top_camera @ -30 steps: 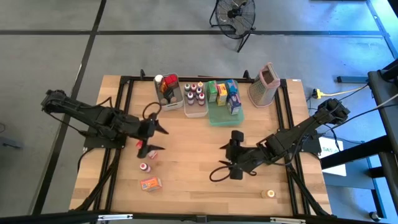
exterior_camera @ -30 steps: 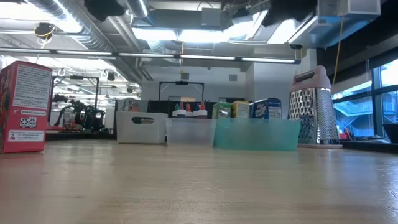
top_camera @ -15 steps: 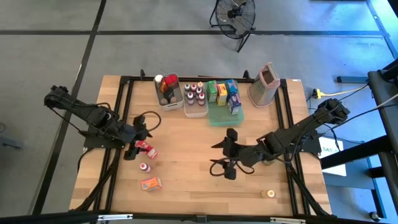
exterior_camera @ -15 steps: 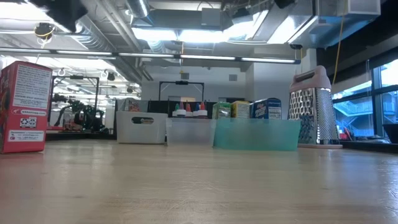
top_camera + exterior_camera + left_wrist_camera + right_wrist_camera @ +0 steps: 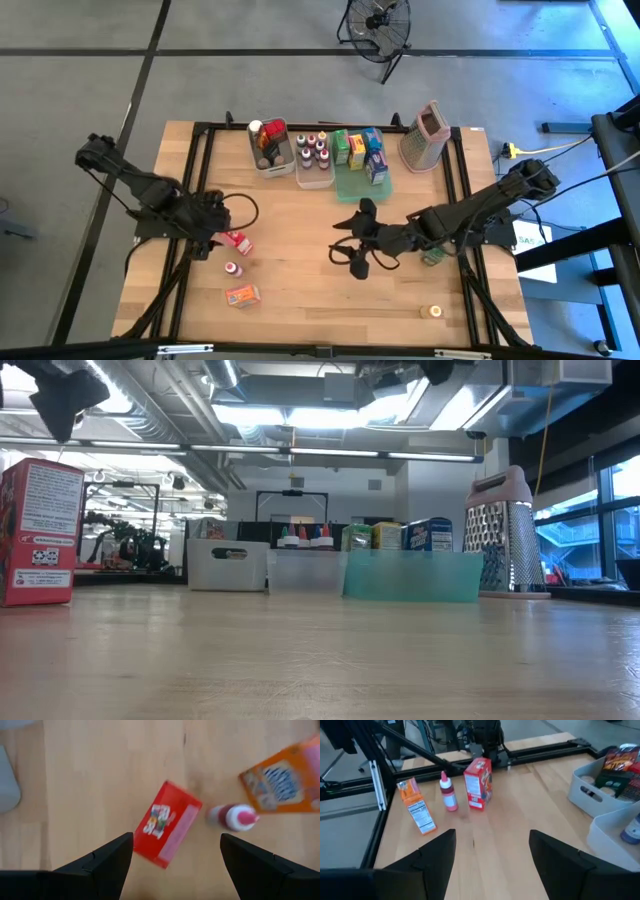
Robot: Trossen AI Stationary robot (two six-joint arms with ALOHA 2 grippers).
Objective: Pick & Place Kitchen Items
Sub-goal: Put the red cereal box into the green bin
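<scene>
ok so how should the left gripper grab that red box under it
Come straight down from above and close across the narrow width of the red box. In the left wrist view its long sides are bare wood on both flanks, and the open left gripper already hangs over it.

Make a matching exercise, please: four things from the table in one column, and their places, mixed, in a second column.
Things:
1. red box
2. orange box
3. grater
4. small jar

Places:
A. far edge, right of the green tray
B. alone, near edge on the right side
C. just beside the open left claw
D. near edge on the left side, in front of the little bottle

Pairs: 1-C, 2-D, 3-A, 4-B
</scene>
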